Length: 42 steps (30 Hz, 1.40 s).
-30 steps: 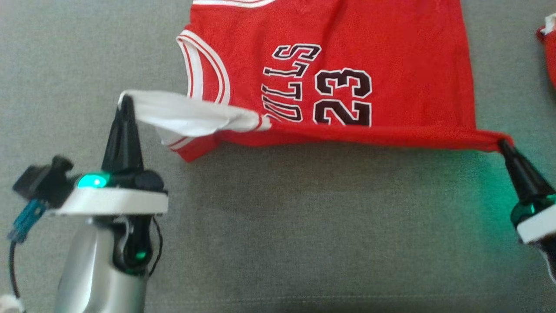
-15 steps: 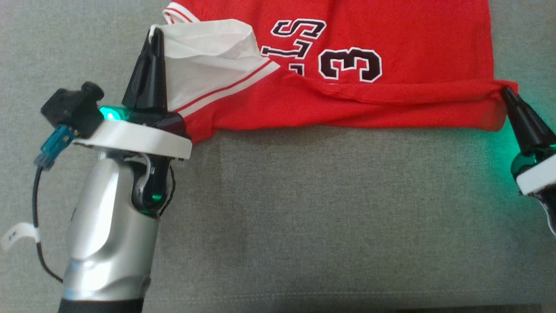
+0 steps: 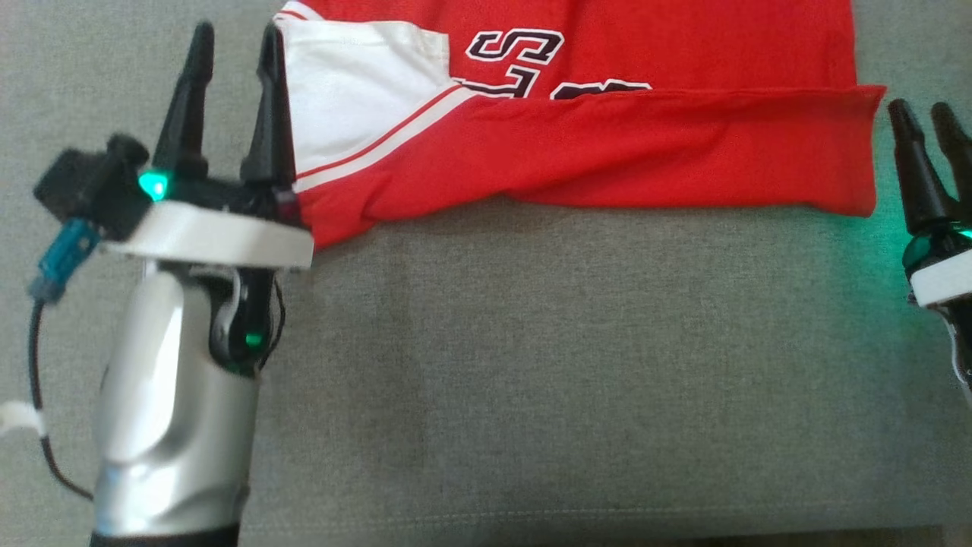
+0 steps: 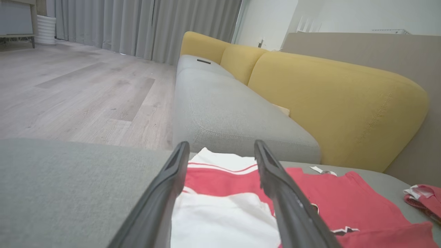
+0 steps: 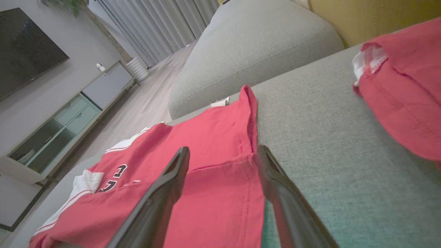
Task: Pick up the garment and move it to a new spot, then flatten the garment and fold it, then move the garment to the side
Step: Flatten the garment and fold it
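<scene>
Left gripper [image 3: 237,30] spread wide, empty, one finger right beside the folded red garment [image 3: 645,144] (its white panel); right gripper [image 3: 920,109] equally wide, just beside the hem corner; lettering half hidden under the fold

The garment [image 3: 645,148] lies on the sofa seat [image 3: 531,349], between the left tool [image 3: 237,34] and right tool [image 3: 920,110].

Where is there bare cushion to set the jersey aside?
Bare: cushion on the robot's side of the jersey, between left gripper and right gripper; a strip between jersey and second red garment. Crowded: at the jersey corners.
</scene>
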{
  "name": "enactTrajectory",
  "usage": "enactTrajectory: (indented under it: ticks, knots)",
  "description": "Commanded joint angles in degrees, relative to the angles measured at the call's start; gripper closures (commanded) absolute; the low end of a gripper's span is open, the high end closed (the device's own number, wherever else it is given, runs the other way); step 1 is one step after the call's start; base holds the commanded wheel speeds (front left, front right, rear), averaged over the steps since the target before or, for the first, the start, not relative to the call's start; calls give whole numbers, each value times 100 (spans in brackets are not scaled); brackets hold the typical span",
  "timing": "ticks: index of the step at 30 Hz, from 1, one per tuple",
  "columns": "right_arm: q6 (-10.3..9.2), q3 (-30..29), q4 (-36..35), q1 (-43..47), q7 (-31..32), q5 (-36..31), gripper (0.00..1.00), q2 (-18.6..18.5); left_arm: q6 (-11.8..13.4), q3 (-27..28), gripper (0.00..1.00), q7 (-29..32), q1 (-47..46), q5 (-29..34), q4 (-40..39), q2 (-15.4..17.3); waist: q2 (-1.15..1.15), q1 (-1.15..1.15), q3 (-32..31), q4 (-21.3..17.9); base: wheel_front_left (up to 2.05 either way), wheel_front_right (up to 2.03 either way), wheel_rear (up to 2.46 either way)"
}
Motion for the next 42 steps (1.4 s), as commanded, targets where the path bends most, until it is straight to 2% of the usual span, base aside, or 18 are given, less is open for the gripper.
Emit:
enactTrajectory:
  ticks: [1,7,13,19,26,31,32,34,35,36,37,38,42]
  knots:
    - [39,-22,-180,179,-95,-18,0,-87,7,196,0,-29,178,41,-211,99,0,0,-19,-8,0,0,0]
    - [39,-45,-283,480,-350,29,0,18,9,324,0,-29,922,-49,35,41,0,0,-73,-50,0,0,0]
    - [39,-3,-266,630,-445,67,0,118,141,301,0,-29,1217,-105,269,22,0,0,-105,-102,0,0,0]
    - [39,108,-176,627,-546,113,0,216,381,-7,0,-29,1551,-324,176,18,0,0,-157,-189,0,0,0]
    - [39,227,-118,576,-602,126,0,226,689,-171,0,31,1571,-348,639,18,0,0,-208,-214,0,0,0]
    - [39,255,-72,527,-623,146,0,204,784,-215,0,118,1483,-432,816,18,0,0,-215,-169,0,0,0]
    - [39,264,-57,520,-620,150,0,203,795,-228,3,166,1460,-437,871,18,0,0,-215,-155,0,0,0]
    - [39,277,-31,504,-617,158,0,201,770,-267,25,252,1406,-465,961,18,0,0,-213,-127,0,0,0]
    - [39,288,-18,494,-605,160,0,198,745,-299,64,312,1378,-469,1014,23,0,0,-214,-113,0,0,0]
    - [39,299,3,483,-594,152,0,194,726,-322,71,355,1351,-474,1060,28,0,0,-217,-100,0,0,0]
    - [39,307,35,474,-573,151,0,198,704,-342,91,367,1325,-478,1092,31,0,0,-225,-85,0,0,0]
    - [39,317,84,467,-537,146,0,204,664,-380,100,402,1304,-476,1130,40,0,0,-239,-67,0,0,0]
    - [39,263,500,409,-385,-43,0,289,558,-461,100,373,1258,-465,1142,78,0,0,-317,-1,0,0,0]
